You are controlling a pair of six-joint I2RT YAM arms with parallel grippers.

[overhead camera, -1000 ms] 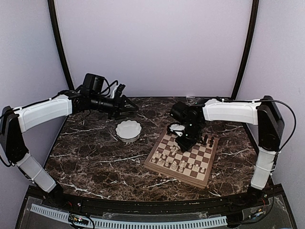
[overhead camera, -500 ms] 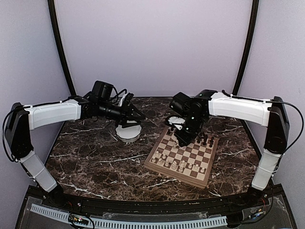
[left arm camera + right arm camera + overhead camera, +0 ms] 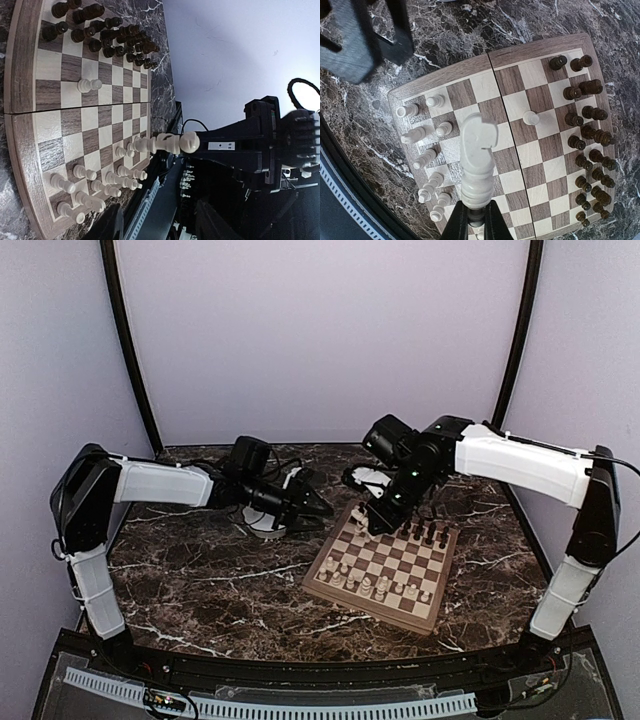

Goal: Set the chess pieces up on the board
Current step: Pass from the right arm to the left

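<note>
The board (image 3: pixel 360 606) lies right of the table's middle. Cream chess pieces (image 3: pixel 375 585) fill its near rows and dark ones (image 3: pixel 428 533) its far-right rows. One cream pawn (image 3: pixel 531 118) stands alone mid-board. My right gripper (image 3: pixel 373 518) hovers over the board's far-left side. In the right wrist view this gripper (image 3: pixel 475 221) is shut on the base of a cream knight (image 3: pixel 479 160). My left gripper (image 3: pixel 312 508) is beside the board's left corner. In the left wrist view it (image 3: pixel 162 220) is open and empty, facing the board (image 3: pixel 22 125) and the held knight (image 3: pixel 172 143).
A white scalloped bowl (image 3: pixel 262 527) sits left of the board, mostly hidden under my left arm. The left gripper's dark fingers (image 3: pixel 355 45) show blurred above the marble at the top left of the right wrist view. Purple walls enclose the table.
My left arm has swung right and forward, from behind the bowl to the board's left corner. My right gripper has moved a little back and left over the board.
</note>
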